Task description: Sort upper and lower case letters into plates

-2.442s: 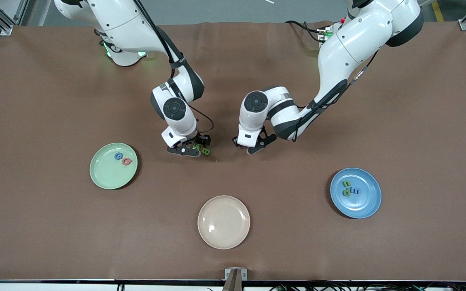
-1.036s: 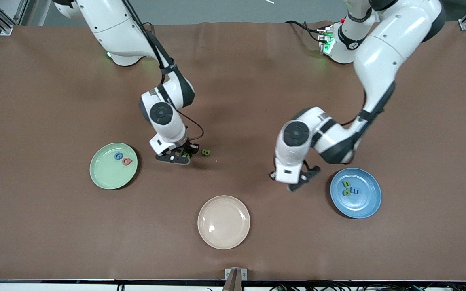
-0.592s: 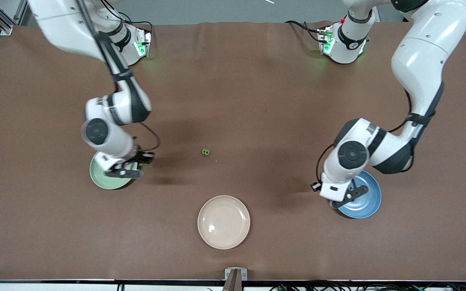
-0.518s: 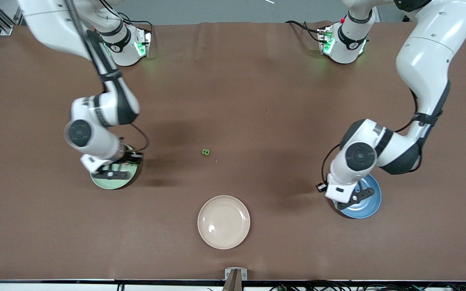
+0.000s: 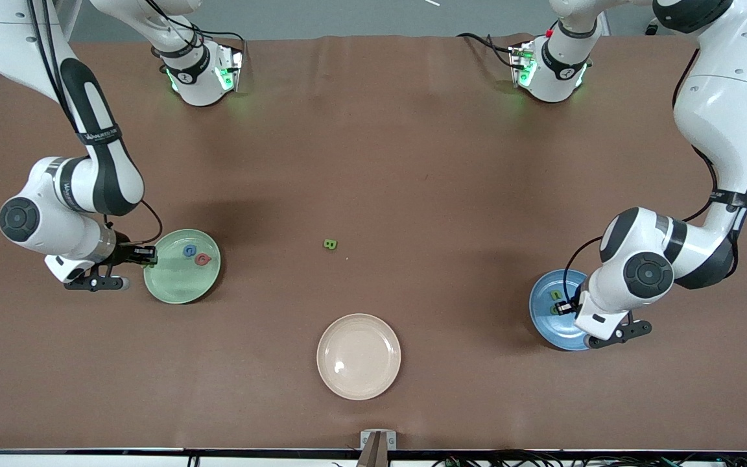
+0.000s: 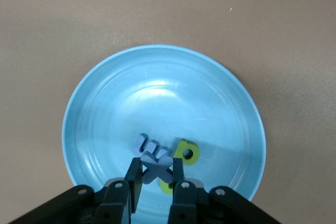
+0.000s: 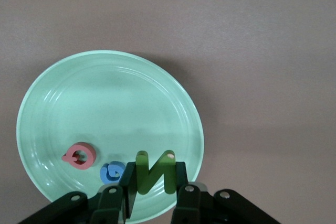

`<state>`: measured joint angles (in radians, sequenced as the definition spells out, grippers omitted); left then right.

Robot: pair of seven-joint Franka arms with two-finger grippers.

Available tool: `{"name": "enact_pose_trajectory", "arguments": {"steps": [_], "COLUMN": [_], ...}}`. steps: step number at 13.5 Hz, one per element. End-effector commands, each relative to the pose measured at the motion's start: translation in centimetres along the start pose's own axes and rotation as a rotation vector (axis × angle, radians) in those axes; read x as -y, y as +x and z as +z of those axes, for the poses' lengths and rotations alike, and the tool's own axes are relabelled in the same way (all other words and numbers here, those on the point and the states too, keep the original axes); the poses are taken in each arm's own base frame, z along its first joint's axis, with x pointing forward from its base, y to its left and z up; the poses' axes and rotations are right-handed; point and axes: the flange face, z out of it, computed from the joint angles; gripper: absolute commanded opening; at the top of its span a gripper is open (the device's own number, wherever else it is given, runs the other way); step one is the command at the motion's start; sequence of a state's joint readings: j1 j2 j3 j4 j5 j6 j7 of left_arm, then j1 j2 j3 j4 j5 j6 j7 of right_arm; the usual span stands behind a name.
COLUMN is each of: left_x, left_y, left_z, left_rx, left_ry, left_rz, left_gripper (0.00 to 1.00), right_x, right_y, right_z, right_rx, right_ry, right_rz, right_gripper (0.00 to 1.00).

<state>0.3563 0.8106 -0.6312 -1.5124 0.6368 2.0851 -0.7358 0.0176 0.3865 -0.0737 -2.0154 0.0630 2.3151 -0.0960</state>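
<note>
Right gripper (image 7: 151,184) above the mint plate (image 5: 172,285) at the right arm's end, pinching a green N (image 7: 154,171); red (image 5: 202,259) and blue (image 5: 189,250) letters inside. Green B (image 5: 330,244) on the table (image 5: 412,162) mid-way, cream plate (image 5: 358,356) nearer the camera. Left gripper (image 6: 156,182) above the blue plate (image 6: 105,108), clamping a blue letter (image 6: 156,161).

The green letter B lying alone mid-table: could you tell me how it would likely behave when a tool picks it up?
The green letter B looks like a small chunky block, so probably light and stiff. It lies flat on the brown table cover, so it seems unlikely to roll. Being so small, it might twist if pinched off-centre.
</note>
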Motion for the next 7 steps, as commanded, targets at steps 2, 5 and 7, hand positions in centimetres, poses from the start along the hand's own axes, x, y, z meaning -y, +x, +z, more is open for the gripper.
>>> {"name": "enact_pose_trajectory", "arguments": {"steps": [2,5,7], "left_x": [1.7,2.1,2.8], "left_y": [1.9,2.8,3.1], "left_z": [1.4,0.1,-1.5], "left_rx": [-0.055,-0.081,-0.101], "left_ry": [-0.019,-0.028,-0.02], "left_rz": [0.017,0.009,0.006], "left_gripper": [0.24,0.77,1.0], "right_x": [0.3,0.4,0.6], "right_y": [-1.0,-1.2,-1.4], "right_z": [3.1,4.4,5.5], "right_rx": [-0.01,0.01,0.007], "right_ry": [0.001,0.001,-0.002], "right_rz": [-0.003,-0.005,-0.009], "right_gripper": [0.0,0.0,0.0]}}
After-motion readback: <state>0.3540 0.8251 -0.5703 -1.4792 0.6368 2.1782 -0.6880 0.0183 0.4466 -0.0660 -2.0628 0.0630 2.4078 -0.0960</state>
